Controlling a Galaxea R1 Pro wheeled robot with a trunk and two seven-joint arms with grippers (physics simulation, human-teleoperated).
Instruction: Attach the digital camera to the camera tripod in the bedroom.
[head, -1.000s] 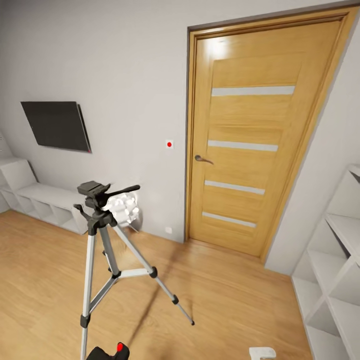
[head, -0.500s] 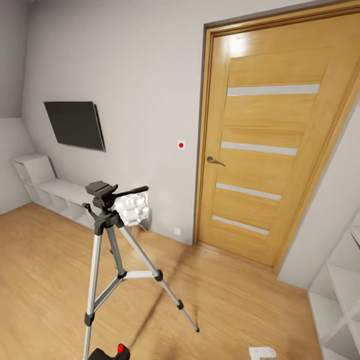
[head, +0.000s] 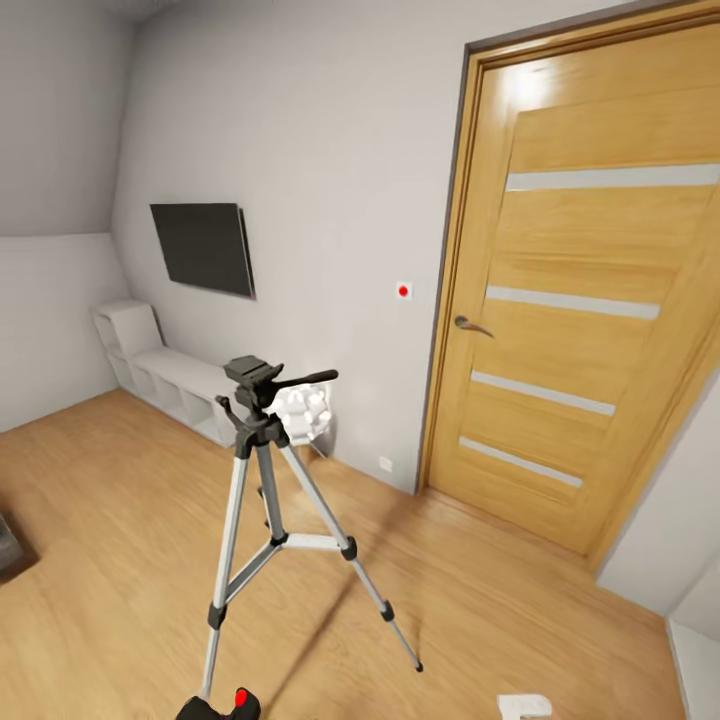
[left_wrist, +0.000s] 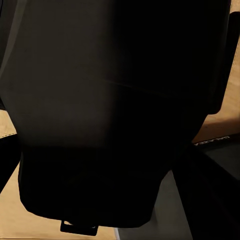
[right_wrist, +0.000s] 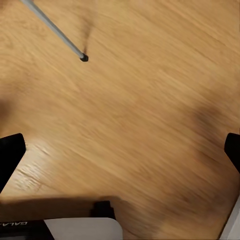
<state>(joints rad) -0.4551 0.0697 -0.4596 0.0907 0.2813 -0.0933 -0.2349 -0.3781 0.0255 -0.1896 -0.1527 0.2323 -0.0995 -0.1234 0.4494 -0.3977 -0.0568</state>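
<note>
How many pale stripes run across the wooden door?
4, stacked down the wooden door in the head view: one near the top, one above the handle, one below it, and the lowest.

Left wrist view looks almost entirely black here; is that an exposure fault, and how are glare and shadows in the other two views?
Left wrist view: a dark body sits close against the lens, with lit wood floor at the edges, so blockage rather than exposure. Head view: a glare patch on the door top, and the camera tripod casts a soft floor shadow. Right wrist view: a glare patch on the floor at lower left, soft dark patches.
</note>
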